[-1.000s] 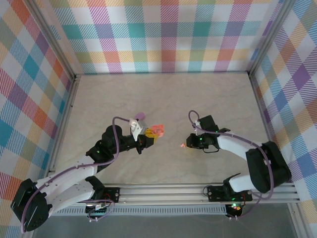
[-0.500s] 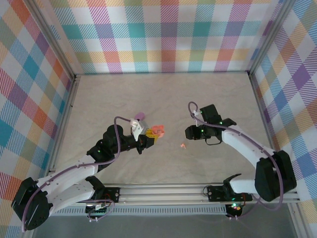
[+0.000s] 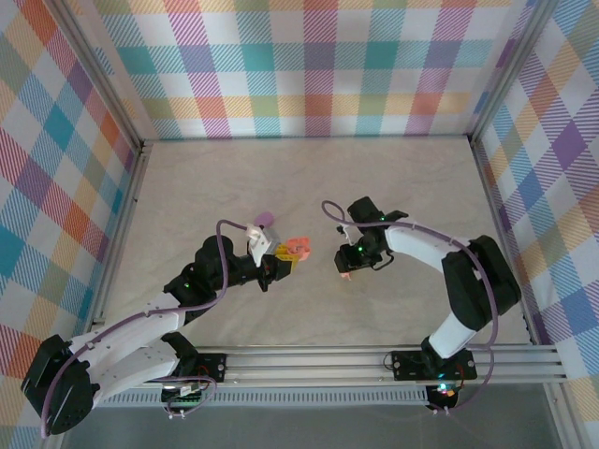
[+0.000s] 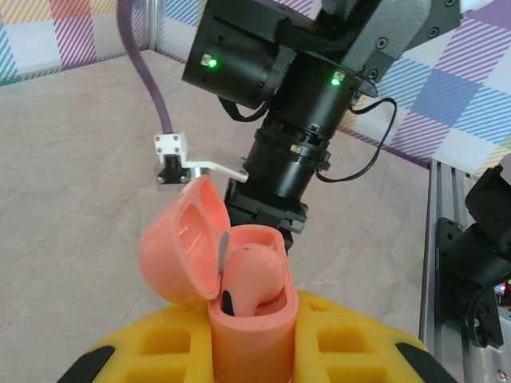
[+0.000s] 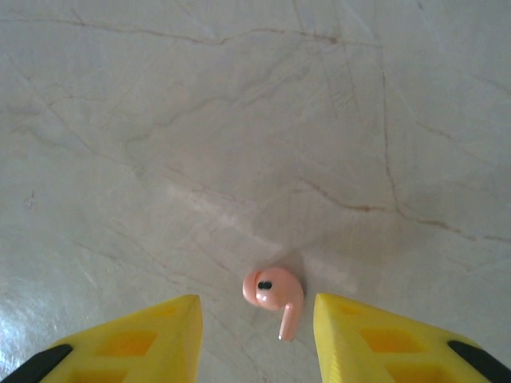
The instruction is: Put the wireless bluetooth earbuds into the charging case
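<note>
The pale marbled counter [image 3: 309,178] carries everything. The left arm [image 3: 140,327] reaches in from the near left, and the right arm [image 3: 440,257] curls in from the right. The left gripper [image 3: 284,255] pinches the salmon charging case [image 4: 251,335] upright between its yellow fingers. The case's lid [image 4: 180,247] is swung open, and a seated earbud [image 4: 255,270] rests in its well. The right gripper [image 5: 257,327] hangs low with its fingers spread. A loose earbud [image 5: 275,294], also salmon, lies on the counter between those fingers and touches neither. A small lilac object [image 3: 265,218] lies just beyond the left wrist.
</note>
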{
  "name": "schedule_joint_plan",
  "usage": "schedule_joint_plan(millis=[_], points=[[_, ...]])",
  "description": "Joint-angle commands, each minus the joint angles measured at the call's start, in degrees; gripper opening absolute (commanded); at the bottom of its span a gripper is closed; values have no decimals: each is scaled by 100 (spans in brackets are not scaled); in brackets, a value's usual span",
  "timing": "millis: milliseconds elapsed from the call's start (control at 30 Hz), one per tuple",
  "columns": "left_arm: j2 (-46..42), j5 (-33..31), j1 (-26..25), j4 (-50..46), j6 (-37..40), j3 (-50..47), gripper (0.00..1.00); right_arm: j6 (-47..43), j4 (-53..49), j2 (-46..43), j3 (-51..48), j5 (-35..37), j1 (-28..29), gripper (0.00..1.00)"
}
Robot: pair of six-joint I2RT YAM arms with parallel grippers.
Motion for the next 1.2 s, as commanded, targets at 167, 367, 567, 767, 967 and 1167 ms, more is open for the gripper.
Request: schedule_joint_plan(millis=[167,367,567,767,967,1167], points=[[-228,-83,-42,-85,114,113,0,-190,-499,421,398,276,237,41],[-237,-87,-47,-93,128,104,0,-191,-702,580,437,456,380,38],[-232,-79,-45,-102,144,113,0,-142,-808,677,414,627,435,36],[-243,-74,-46,-124,140,112,0,-78,-872,835,549,692,478,36],[-313,-101,-47,-189,143,113,0,33,-762,872,705,533,553,36],[-368,-118,-40,-247,149,114,0,73,-784,1115,765,571,602,36]])
